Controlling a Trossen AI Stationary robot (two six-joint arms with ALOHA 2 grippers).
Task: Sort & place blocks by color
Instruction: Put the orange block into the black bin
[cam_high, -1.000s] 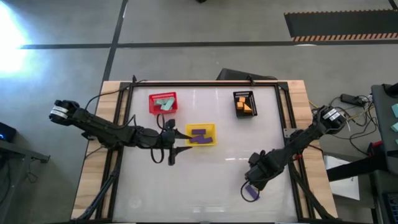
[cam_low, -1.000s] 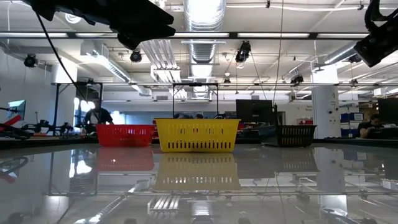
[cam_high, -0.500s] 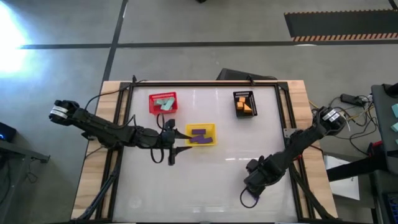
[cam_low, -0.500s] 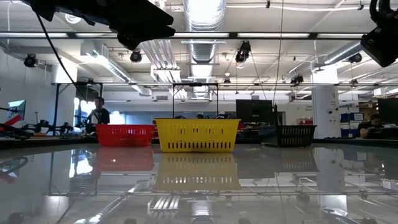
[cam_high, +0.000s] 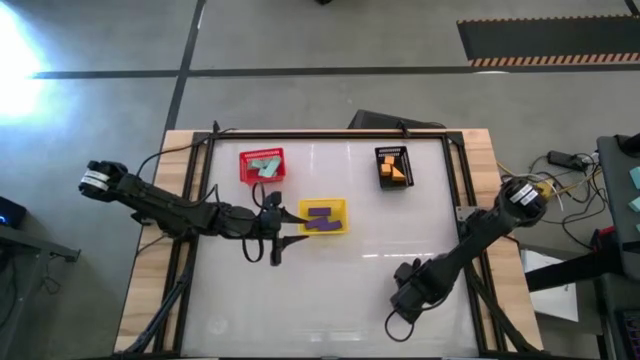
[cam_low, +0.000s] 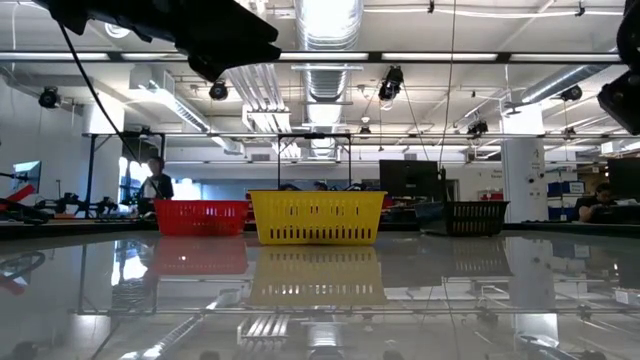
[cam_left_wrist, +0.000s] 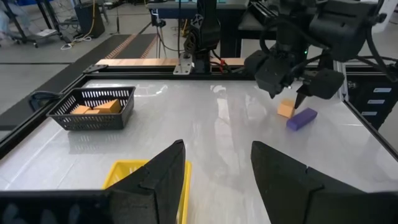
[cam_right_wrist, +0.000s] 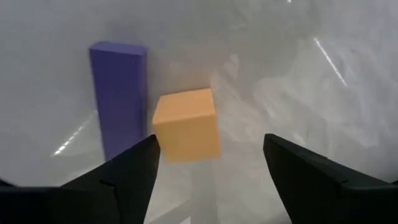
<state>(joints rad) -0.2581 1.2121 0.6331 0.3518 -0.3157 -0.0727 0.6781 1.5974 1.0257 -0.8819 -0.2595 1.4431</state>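
Note:
In the right wrist view an orange cube (cam_right_wrist: 186, 124) and a purple bar (cam_right_wrist: 118, 96) lie side by side flat on the table. My right gripper (cam_right_wrist: 211, 177) is open just above them, one finger on each side of the cube. The left wrist view shows the same cube (cam_left_wrist: 285, 109) and bar (cam_left_wrist: 301, 119) below my right gripper (cam_left_wrist: 298, 74). From above, my right gripper (cam_high: 403, 303) hides both. My left gripper (cam_high: 283, 228) waits open beside the yellow basket (cam_high: 340, 205), which holds purple blocks (cam_high: 321, 217).
The red basket (cam_high: 245, 170) with teal blocks (cam_high: 264, 164) and the black basket (cam_high: 381, 168) with orange blocks (cam_high: 396, 173) stand toward the far edge. Bare table lies between the baskets and my right gripper. A black frame rail (cam_high: 455, 190) runs along the table's right side.
My right gripper has moved toward the table's near edge and down, ending over the purple bar and orange cube. The bar showed beside it in the high view a second ago and is now covered. My left arm has kept still.

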